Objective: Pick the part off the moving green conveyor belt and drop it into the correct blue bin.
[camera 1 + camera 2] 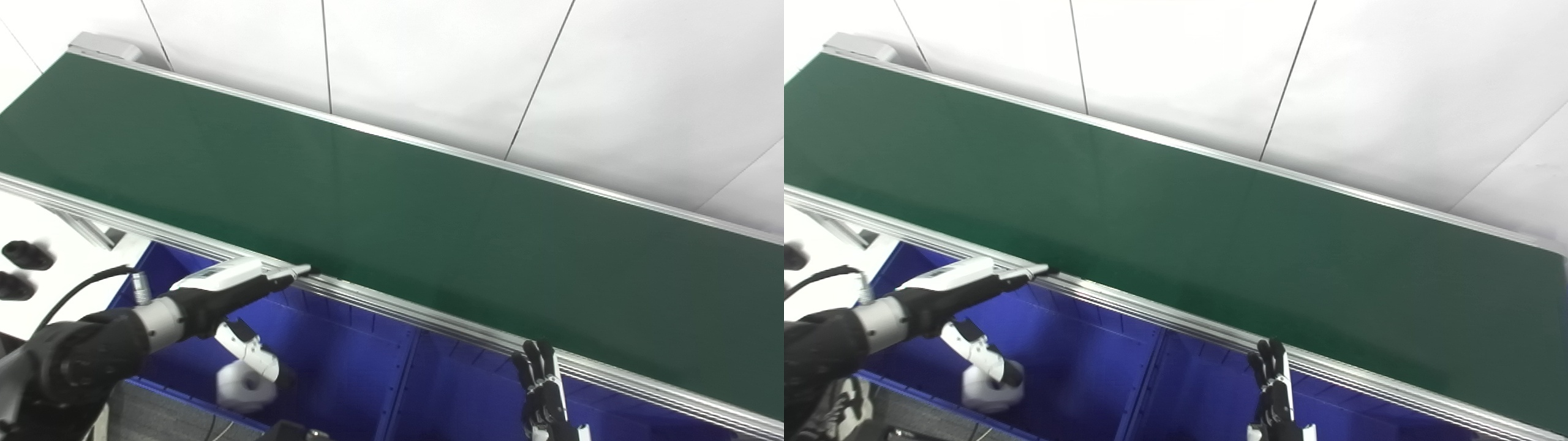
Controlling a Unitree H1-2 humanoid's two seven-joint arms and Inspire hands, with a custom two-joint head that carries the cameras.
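Closest to the camera: left hand [236, 306], reaching out over the left blue bin [343, 367], upper fingers stretched flat toward the belt rail, lower fingers curled down. Has just let go of a white part [242, 386] right beneath it, chunky with a hole through the middle, blurred, dropping low inside that bin. Hard to call whether still pinched or already slipping loose, so cannot tell for sure on the grip; touching the lower fingers at least.

Guessing on feel: stiff moulded plastic, light, smooth and a bit slippery, not fragile, so a short drop shouldn't hurt it. Best hold probably across the outer flats or with a fingertip hooked in the hole.

Off to the right of that hand, well apart: right hand [542, 392], fingers upright and together-ish, holding nothing, waiting over the right blue bin [478, 398] just on the near side of the rail.

Beyond both hands: green conveyor belt [392, 202], bare along the visible stretch. Nothing else to grab yet. Couple of dark parts [24, 257] off to the far left of the left hand.
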